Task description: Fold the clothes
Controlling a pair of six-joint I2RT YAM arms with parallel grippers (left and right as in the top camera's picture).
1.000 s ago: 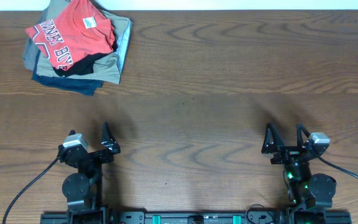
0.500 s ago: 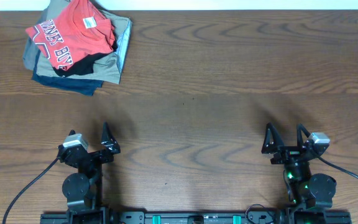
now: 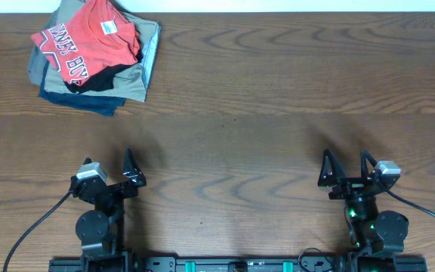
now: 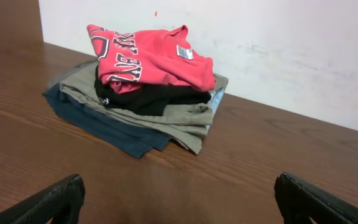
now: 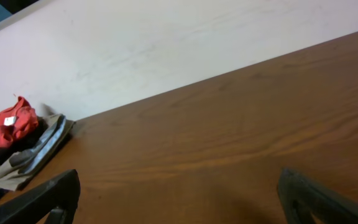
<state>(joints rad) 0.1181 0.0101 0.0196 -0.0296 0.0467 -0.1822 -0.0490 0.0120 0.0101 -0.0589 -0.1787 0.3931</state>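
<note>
Stack at the worktop's (image 3: 278, 113) far-left corner: black garment (image 3: 104, 76), khaki (image 3: 131, 87), light blue (image 3: 151, 54) and navy (image 3: 89, 102) pieces. The red tee (image 3: 89, 38) lies crumpled on top. It's well ahead of the left jaws and far across from the right jaws — both pairs spread wide, gripping nothing. Navy-and-white block letters (image 4: 126, 59) are cut off by folds — we can't read a word. The white neck tag (image 3: 108, 29) is too small to read.

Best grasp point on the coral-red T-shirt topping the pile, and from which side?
Pinch the bunched edge near the white neck tag, descending from above with the open left gripper. The coral-red fabric T-shirt lies crumpled atop the folded stack, so that raised fold probably lifts clear of the black garment.
</note>
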